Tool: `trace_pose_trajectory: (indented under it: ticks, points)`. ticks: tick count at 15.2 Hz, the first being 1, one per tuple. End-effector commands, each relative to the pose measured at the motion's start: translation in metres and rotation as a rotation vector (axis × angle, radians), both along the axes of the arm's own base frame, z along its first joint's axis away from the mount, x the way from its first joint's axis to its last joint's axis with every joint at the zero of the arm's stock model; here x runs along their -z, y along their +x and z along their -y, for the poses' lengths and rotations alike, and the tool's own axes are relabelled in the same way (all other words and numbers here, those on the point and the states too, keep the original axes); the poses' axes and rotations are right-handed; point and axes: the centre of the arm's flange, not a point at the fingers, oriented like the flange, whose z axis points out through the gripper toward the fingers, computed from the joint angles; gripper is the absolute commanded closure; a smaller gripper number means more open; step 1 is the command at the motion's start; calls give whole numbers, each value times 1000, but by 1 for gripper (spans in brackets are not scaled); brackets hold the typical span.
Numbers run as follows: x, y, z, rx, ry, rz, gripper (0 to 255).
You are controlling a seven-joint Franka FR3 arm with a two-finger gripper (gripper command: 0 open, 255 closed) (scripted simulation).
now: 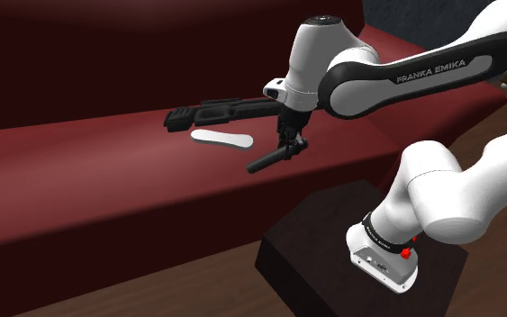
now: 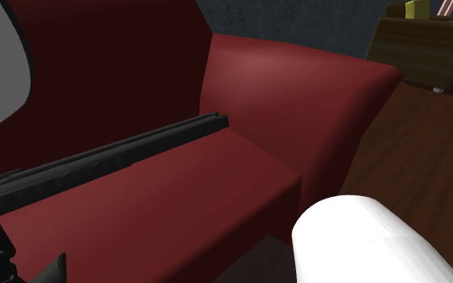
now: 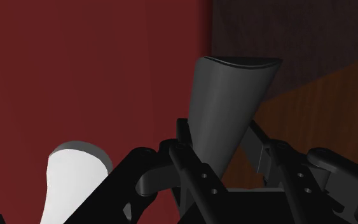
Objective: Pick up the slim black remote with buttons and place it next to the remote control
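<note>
My gripper (image 1: 289,149) is shut on a slim black remote (image 1: 269,161). It holds the remote tilted, just above the front part of the dark red sofa seat (image 1: 107,171). In the wrist view the dark remote (image 3: 229,108) is clasped between my two fingers and sticks out past them. A flat white remote control (image 1: 221,137) lies on the seat just off the shoulder view's left of the gripper. In the wrist view this white remote (image 3: 69,184) lies on the red cushion beside the held one.
A long black object (image 1: 215,112) lies along the seat behind the white remote, and shows as a dark bar (image 2: 112,157) against the backrest. The sofa's armrest (image 2: 313,88) rises at the seat's end. My dark stand (image 1: 332,243) sits on a wooden floor (image 2: 426,137).
</note>
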Motion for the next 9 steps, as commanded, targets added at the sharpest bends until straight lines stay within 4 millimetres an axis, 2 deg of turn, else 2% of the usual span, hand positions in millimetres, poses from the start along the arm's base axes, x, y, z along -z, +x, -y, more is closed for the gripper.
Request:
trace_pose_trajectory:
  ticks: [1, 9]
  points:
    - [11, 0, 0, 0, 0, 1, 255]
    - [53, 0, 0, 0, 0, 1, 255]
